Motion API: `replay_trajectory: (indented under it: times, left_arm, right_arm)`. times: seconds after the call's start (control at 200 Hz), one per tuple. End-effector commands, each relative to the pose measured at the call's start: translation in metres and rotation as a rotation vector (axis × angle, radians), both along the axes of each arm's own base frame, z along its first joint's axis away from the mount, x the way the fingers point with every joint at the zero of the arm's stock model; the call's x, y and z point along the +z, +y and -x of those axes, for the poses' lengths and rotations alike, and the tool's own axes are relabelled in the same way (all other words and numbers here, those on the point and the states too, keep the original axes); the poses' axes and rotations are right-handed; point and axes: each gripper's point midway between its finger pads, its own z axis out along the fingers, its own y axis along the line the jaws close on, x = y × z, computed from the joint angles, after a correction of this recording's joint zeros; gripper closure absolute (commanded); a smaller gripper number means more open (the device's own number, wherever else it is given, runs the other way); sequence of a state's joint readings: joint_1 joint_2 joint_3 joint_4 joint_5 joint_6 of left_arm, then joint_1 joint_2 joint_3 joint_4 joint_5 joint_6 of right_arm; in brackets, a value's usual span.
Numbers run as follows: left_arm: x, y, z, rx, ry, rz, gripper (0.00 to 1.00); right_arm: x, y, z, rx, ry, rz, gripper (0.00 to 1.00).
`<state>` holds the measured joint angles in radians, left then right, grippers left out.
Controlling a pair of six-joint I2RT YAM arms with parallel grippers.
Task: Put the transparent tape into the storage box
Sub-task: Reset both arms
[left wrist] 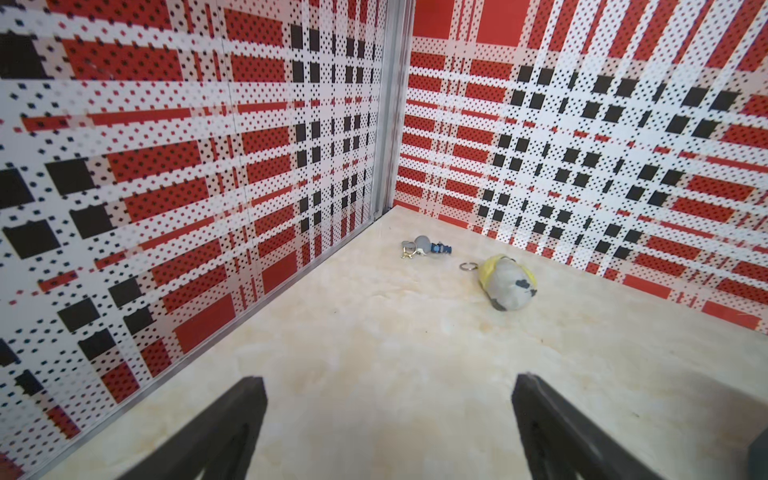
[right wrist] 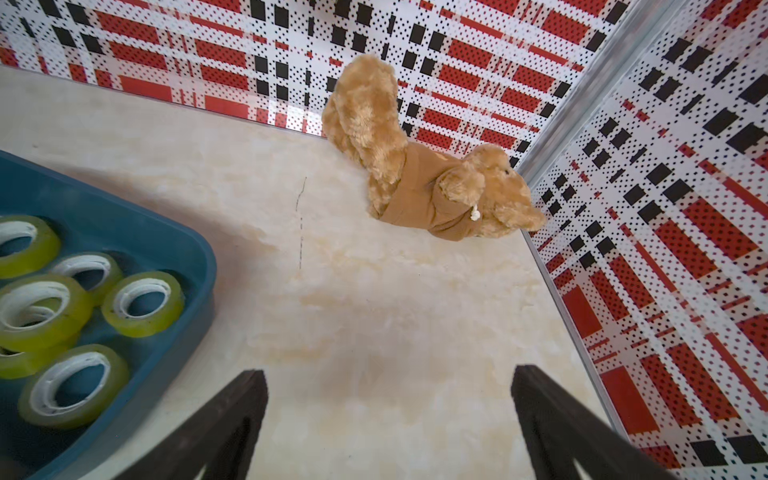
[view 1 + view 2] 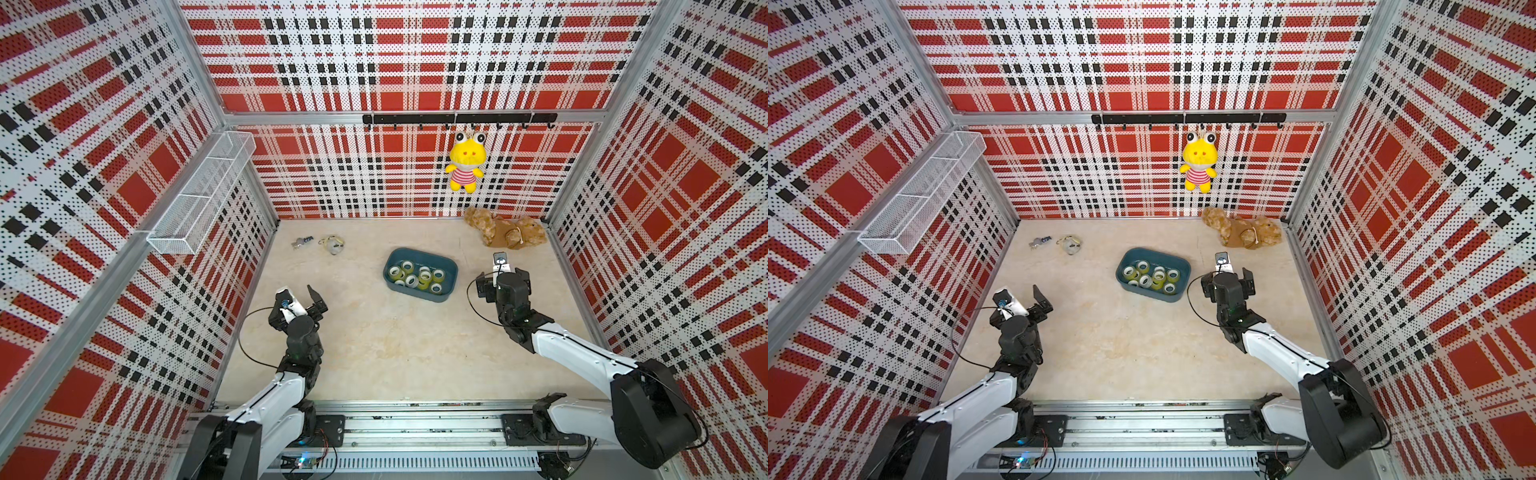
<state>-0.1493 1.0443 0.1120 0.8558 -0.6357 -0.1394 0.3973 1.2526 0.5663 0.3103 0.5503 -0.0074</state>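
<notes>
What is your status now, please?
Left gripper and right gripper open, empty. Tape rolls lie in the blue box. None outside. Nothing blocking.

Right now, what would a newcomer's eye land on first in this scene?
The bright yellow plush frog in a red-striped shirt hanging from the black hook rail on the back wall draws the eye first. Next comes the dark teal-blue plastic storage box at the centre, holding yellowish transparent tape rolls.
</notes>
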Motion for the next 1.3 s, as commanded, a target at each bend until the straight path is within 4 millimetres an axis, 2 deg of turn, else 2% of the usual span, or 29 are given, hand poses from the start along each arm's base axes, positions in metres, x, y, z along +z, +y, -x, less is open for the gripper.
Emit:
replay_trajectory:
  times: [0.0,0.065,0.15,0.221,0.256,0.306,0.381,0.491,0.586,0.636,0.702,0.787,0.847,0.897,0.987,1.293]
  left_arm:
    - [0.034,0.007,0.002,0.025,-0.187,-0.031,0.01]
    - [0.032,0.007,-0.005,0.010,-0.204,-0.045,0.01]
    - [0.014,0.002,-0.030,-0.060,-0.137,-0.039,0.01]
    - [0.006,-0.003,-0.037,-0.095,-0.142,-0.044,0.01]
    - [-0.002,-0.007,-0.038,-0.128,-0.125,-0.059,0.00]
    - [0.004,-0.010,-0.039,-0.141,-0.160,-0.073,0.00]
    - [-0.003,-0.013,-0.041,-0.177,-0.117,-0.068,0.01]
    - [-0.003,-0.024,-0.054,-0.254,-0.107,-0.082,0.01]
    - [-0.008,-0.021,-0.065,-0.236,-0.064,-0.076,0.01]
    - [-0.009,-0.021,-0.065,-0.233,-0.061,-0.073,0.00]
    - [-0.009,-0.021,-0.065,-0.232,-0.058,-0.075,0.01]
    - [-0.009,-0.021,-0.065,-0.232,-0.059,-0.075,0.01]
    - [-0.009,-0.021,-0.065,-0.230,-0.058,-0.075,0.01]
    - [-0.009,-0.021,-0.065,-0.231,-0.060,-0.076,0.01]
    - [-0.009,-0.020,-0.065,-0.230,-0.059,-0.076,0.01]
    - [-0.009,-0.021,-0.065,-0.229,-0.058,-0.080,0.01]
  right_arm:
    - [0.023,-0.018,-0.003,-0.038,-0.163,-0.068,0.00]
    - [0.022,-0.035,0.001,-0.067,-0.196,-0.123,0.00]
    - [0.020,-0.054,0.008,-0.092,-0.244,-0.195,0.00]
    - [0.019,-0.063,0.014,-0.108,-0.282,-0.206,0.00]
    - [0.020,-0.066,0.015,-0.117,-0.295,-0.200,0.00]
    - [0.018,-0.070,0.015,-0.130,-0.298,-0.194,0.00]
    - [0.010,-0.071,0.010,-0.132,-0.289,-0.202,0.00]
    - [0.010,-0.072,0.000,-0.125,-0.275,-0.195,0.00]
    - [0.010,-0.074,-0.007,-0.125,-0.266,-0.170,0.00]
    - [0.005,-0.077,-0.009,-0.139,-0.257,-0.137,0.00]
    - [-0.012,-0.082,-0.011,-0.171,-0.199,-0.140,0.00]
    - [-0.035,-0.082,-0.003,-0.156,-0.216,-0.143,0.00]
    - [-0.032,-0.080,-0.006,-0.140,-0.262,-0.139,0.00]
    - [-0.040,-0.081,-0.012,-0.133,-0.194,-0.167,0.00]
    - [-0.050,-0.087,-0.011,-0.103,-0.200,-0.222,0.00]
    - [-0.048,-0.087,-0.010,-0.098,-0.213,-0.218,0.00]
